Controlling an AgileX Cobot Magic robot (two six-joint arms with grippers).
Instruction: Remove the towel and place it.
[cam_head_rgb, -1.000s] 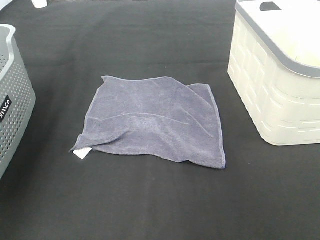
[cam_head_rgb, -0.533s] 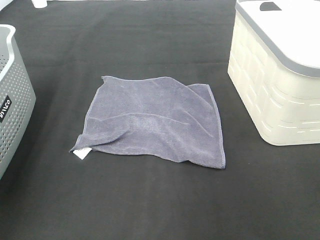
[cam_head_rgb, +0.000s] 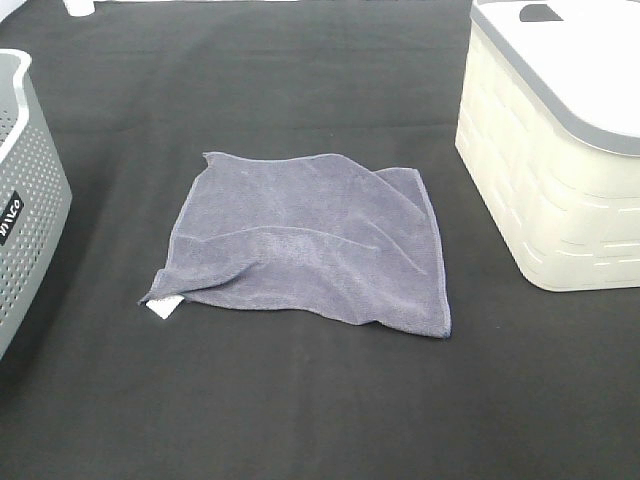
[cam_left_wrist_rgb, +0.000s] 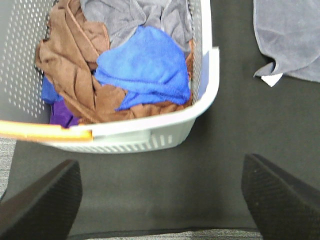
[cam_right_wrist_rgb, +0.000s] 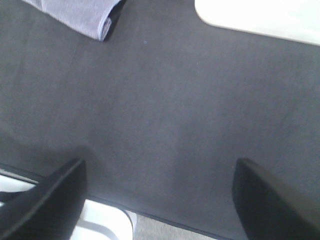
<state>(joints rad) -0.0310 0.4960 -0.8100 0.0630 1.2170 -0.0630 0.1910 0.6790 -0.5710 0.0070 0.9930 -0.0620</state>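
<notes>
At frame left stands a grey perforated basket (cam_head_rgb: 25, 200). The towel (cam_head_rgb: 305, 240) lies spread at centre on the black table (cam_head_rgb: 300, 400). A cream basket (cam_head_rgb: 550, 170) occupies upper right. Left end effector (cam_left_wrist_rgb: 160, 195) and right end effector (cam_right_wrist_rgb: 157, 195): jaws wide, empty.

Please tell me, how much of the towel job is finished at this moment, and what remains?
One towel already lies spread on the black mat between the grey basket and the cream bin. Nothing is in hand: the left gripper and right gripper are both open and empty. The grey basket holds more cloths, so more may remain.
</notes>
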